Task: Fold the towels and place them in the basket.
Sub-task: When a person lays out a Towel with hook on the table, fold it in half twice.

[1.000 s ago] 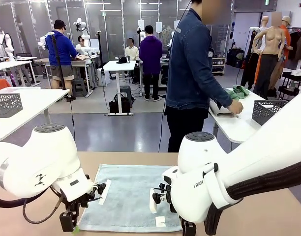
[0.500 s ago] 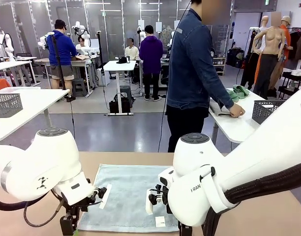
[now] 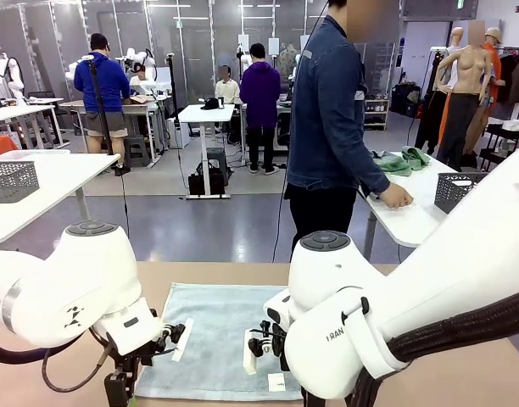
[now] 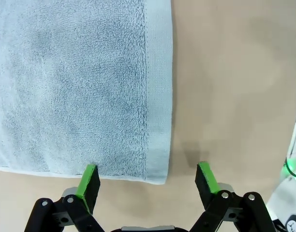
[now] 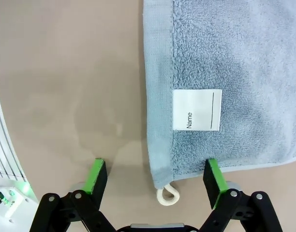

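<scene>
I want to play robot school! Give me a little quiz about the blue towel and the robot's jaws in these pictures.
1. True or false: the light blue towel lies spread flat on the table.
2. Which word is printed on the towel's white label? A) Name B) Wash C) Hotel
3. Fill in the gap: the right arm's jaws stand ____, one on either side of the towel's corner loop.
Key: 1 true; 2 A; 3 open.
</scene>
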Available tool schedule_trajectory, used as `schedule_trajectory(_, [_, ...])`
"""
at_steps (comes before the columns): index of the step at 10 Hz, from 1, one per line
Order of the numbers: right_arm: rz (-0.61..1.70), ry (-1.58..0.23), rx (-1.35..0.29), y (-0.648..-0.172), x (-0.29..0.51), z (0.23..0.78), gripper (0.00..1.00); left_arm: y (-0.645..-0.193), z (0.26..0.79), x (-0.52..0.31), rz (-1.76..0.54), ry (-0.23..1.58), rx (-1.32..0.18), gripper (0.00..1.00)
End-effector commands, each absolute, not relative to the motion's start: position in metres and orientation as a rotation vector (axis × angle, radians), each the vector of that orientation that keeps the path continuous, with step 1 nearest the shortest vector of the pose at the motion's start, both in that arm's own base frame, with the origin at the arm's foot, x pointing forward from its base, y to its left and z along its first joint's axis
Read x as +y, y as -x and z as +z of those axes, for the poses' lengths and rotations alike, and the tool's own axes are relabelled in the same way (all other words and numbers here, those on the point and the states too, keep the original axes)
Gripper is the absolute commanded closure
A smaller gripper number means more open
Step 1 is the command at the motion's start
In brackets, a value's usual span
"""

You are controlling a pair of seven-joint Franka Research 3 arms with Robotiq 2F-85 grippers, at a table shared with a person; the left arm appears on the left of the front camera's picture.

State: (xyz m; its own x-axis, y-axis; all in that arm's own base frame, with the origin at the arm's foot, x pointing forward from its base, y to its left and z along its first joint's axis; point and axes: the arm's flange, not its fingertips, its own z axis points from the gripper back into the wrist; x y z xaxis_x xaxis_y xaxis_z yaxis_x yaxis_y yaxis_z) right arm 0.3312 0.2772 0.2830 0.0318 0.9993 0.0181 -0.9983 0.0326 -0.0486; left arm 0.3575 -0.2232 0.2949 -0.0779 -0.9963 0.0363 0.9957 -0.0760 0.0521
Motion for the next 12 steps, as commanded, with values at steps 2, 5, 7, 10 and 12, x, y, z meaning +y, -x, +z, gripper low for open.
schedule_trajectory(2, [1.507,0.025,-0.058,-0.336,0.281,0.276,0.20,-0.342,0.283,-0.216,-1.642,-0.022,-0.100,0.20])
schedule_trajectory(5, [1.506,0.025,-0.059,-0.339,0.279,0.276,0.26,-0.343,0.284,-0.219,-1.634,-0.027,-0.103,0.20])
schedule_trajectory(7, [1.506,0.023,-0.065,-0.340,0.277,0.277,0.43,-0.343,0.285,-0.221,-1.643,-0.036,-0.106,0.39])
schedule_trajectory(10, [1.502,0.033,-0.064,-0.342,0.277,0.277,0.43,-0.344,0.286,-0.224,-1.648,-0.041,-0.102,0.39])
schedule_trajectory(12, [1.508,0.035,-0.067,-0.342,0.278,0.279,0.58,-0.344,0.287,-0.226,-1.656,-0.050,-0.095,0.58])
